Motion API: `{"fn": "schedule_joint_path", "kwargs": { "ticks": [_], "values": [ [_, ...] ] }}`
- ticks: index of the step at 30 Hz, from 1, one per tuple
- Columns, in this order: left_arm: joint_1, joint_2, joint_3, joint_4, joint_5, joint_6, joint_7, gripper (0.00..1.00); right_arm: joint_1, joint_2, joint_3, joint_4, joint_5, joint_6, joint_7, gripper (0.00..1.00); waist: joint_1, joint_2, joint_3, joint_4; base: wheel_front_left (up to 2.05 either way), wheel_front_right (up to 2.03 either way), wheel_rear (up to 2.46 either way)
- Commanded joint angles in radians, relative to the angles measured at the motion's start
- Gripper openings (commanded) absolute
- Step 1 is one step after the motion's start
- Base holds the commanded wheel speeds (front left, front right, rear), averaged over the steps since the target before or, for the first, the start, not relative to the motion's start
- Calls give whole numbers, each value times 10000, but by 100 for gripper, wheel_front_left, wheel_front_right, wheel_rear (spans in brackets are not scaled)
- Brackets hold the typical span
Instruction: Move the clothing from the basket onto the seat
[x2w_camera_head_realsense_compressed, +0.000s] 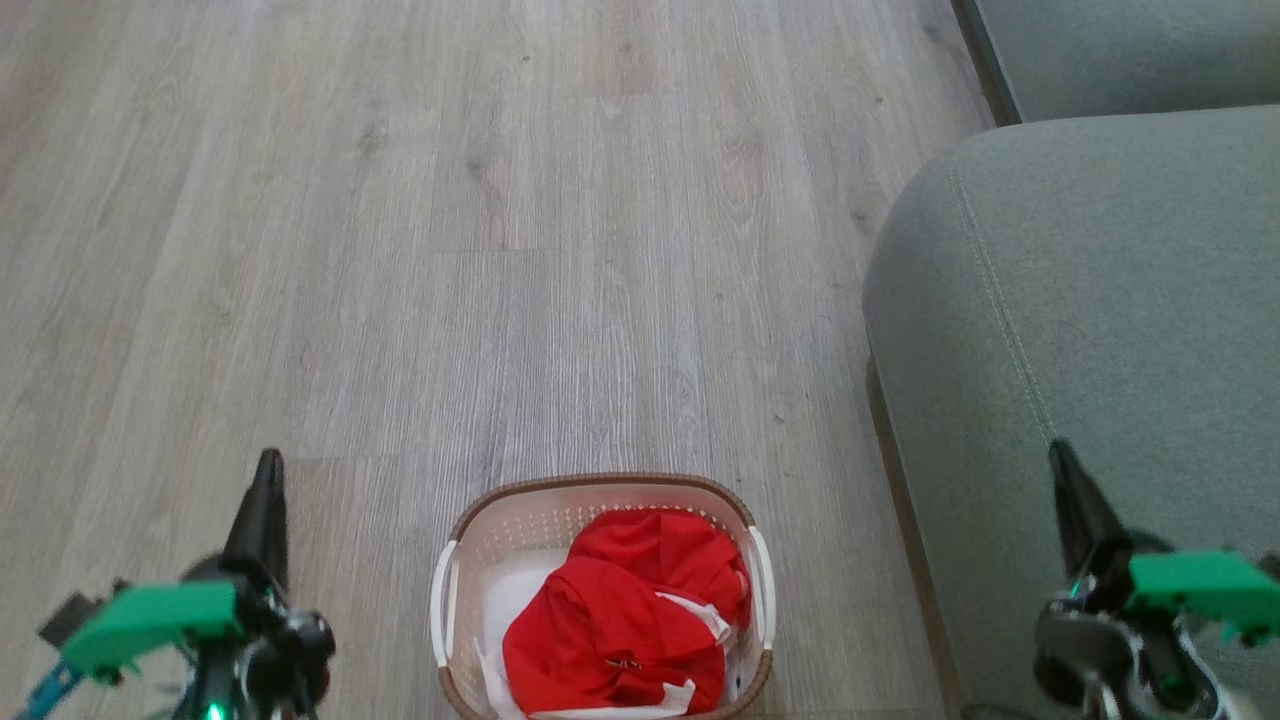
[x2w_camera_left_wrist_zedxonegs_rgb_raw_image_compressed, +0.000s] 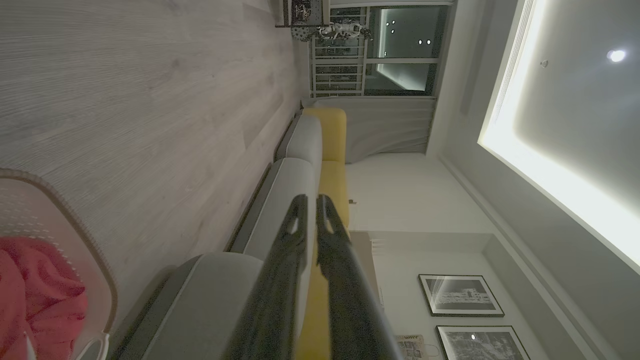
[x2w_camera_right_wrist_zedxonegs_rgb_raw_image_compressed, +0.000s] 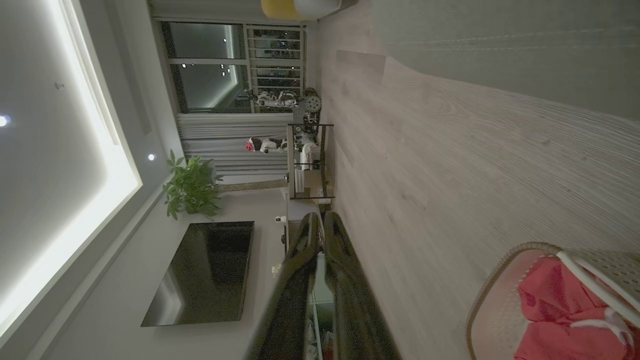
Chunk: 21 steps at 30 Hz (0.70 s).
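Observation:
Bright red clothing (x2w_camera_head_realsense_compressed: 625, 620) with white trim lies bunched in the white perforated basket (x2w_camera_head_realsense_compressed: 452, 560), which stands on the floor at the bottom middle of the head view. The grey-green seat (x2w_camera_head_realsense_compressed: 1080, 290) fills the right side, its rounded corner near the basket. My left gripper (x2w_camera_head_realsense_compressed: 268, 465) is at the lower left, left of the basket, fingers together and holding nothing. My right gripper (x2w_camera_head_realsense_compressed: 1060, 455) is at the lower right over the seat's front part, also shut and empty. The left wrist view shows the basket (x2w_camera_left_wrist_zedxonegs_rgb_raw_image_compressed: 80, 235), the clothing (x2w_camera_left_wrist_zedxonegs_rgb_raw_image_compressed: 35, 295) and its fingers (x2w_camera_left_wrist_zedxonegs_rgb_raw_image_compressed: 295, 220) nearly touching. The right wrist view shows the basket (x2w_camera_right_wrist_zedxonegs_rgb_raw_image_compressed: 500, 270) and the clothing (x2w_camera_right_wrist_zedxonegs_rgb_raw_image_compressed: 560, 310).
Pale wood-plank floor (x2w_camera_head_realsense_compressed: 500, 220) stretches ahead and to the left of the basket. A second grey cushion (x2w_camera_head_realsense_compressed: 1130, 50) lies beyond the seat at the top right. Far across the room stand a shelf unit (x2w_camera_right_wrist_zedxonegs_rgb_raw_image_compressed: 307, 160), a plant (x2w_camera_right_wrist_zedxonegs_rgb_raw_image_compressed: 192, 185) and a dark screen (x2w_camera_right_wrist_zedxonegs_rgb_raw_image_compressed: 205, 272).

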Motion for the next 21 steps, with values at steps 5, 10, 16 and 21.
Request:
{"fn": "schedule_joint_path", "kwargs": {
  "ticks": [5, 10, 16, 21],
  "values": [
    [313, -64, -56, 540, 9, 11, -43, 100, 269, 26, 108, 557, -3, -5, -31, 100, 0, 0, -6, 0, 0, 0, 0],
    [373, -58, -134, 416, 75, 17, -190, 100, 264, 24, 266, 527, -55, -1, -179, 100, 0, 0, -31, 1, 0, 0, 0],
    [424, -51, -167, 183, 396, 96, -365, 100, 246, 22, 366, 494, -257, 3, -358, 100, 0, 0, -58, 7, 0, 0, 0],
    [446, -44, -205, -90, 841, 222, -512, 100, 222, 20, 367, 407, -624, 6, -507, 100, 0, 0, -76, 16, 0, 0, 0]
  ]
}}
